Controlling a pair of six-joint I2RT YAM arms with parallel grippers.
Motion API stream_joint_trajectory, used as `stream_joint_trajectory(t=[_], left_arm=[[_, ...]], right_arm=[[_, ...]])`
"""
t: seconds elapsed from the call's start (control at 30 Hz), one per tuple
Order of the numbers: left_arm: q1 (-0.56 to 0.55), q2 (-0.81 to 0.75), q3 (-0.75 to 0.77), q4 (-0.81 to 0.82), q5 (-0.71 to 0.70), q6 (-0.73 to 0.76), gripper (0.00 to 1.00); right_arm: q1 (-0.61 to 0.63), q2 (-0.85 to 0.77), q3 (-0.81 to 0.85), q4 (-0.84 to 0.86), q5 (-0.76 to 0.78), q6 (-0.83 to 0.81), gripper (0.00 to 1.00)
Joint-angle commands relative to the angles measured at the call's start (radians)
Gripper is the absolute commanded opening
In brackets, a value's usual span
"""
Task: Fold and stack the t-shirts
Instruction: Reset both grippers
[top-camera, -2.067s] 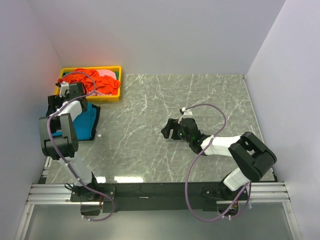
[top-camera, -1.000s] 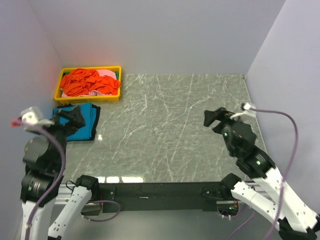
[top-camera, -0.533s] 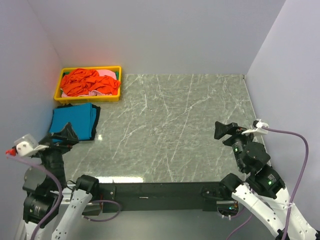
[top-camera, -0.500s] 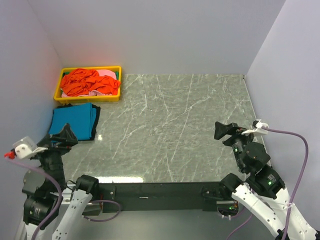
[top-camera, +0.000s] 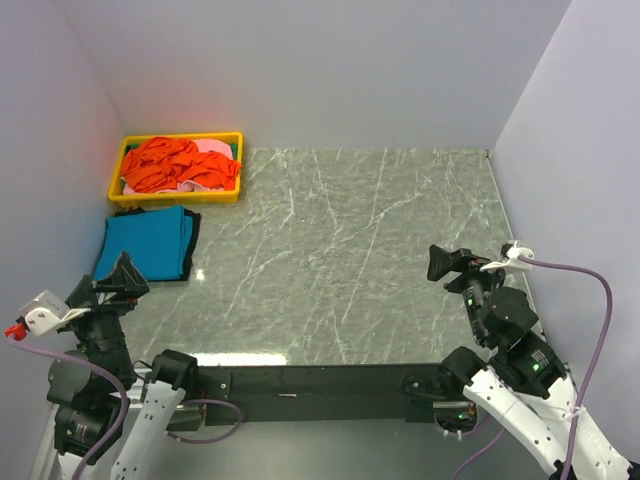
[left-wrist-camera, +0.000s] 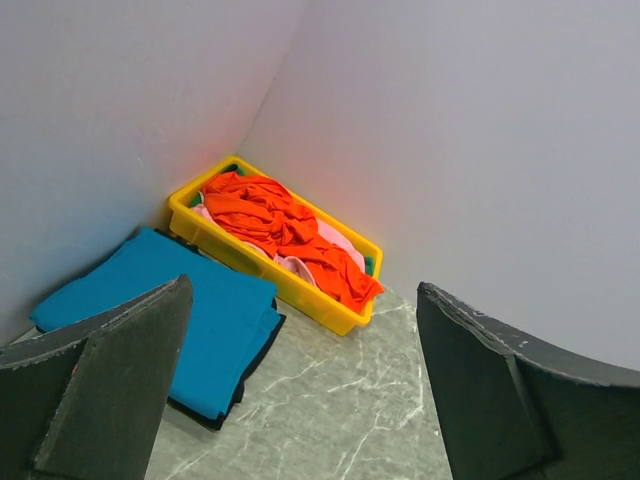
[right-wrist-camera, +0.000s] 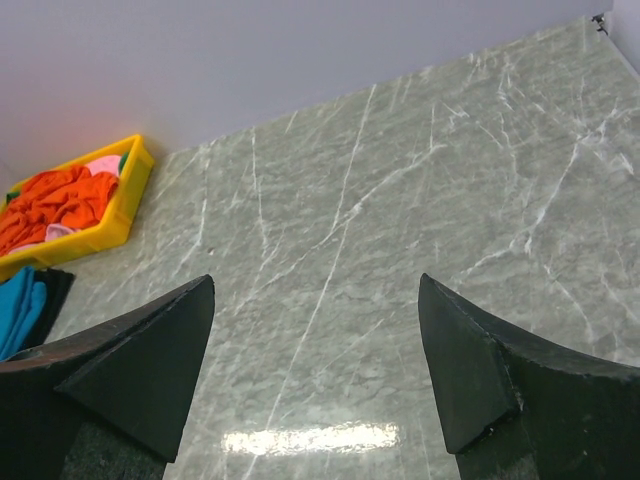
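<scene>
Both arms have drawn back to the near edge since two seconds ago. The left gripper (top-camera: 112, 280) is off the stack and the right gripper (top-camera: 452, 262) has left mid-table. On the table (top-camera: 380, 260), the folded teal shirt (top-camera: 148, 243) lies far left atop a black shirt (top-camera: 194, 235), just beside the tray (top-camera: 180, 198). The tray holds crumpled orange shirts (top-camera: 165, 162) over a pink shirt (top-camera: 212, 150) and a green shirt (top-camera: 233, 150). Both grippers hang with fingers spread wide, holding nothing.
</scene>
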Motion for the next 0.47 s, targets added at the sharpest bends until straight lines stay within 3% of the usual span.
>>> stream_joint_trajectory(t=[0.0, 0.43], left_arm=[[-0.001, -0.045, -0.004, 0.037, -0.018, 0.023, 0.99], [-0.001, -0.077, -0.042, 0.08, -0.018, 0.035, 1.0]], right_arm=[[-0.004, -0.01, -0.005, 0.048, 0.023, -0.028, 0.88], [-0.002, -0.016, -0.04, 0.085, 0.011, -0.058, 0.88]])
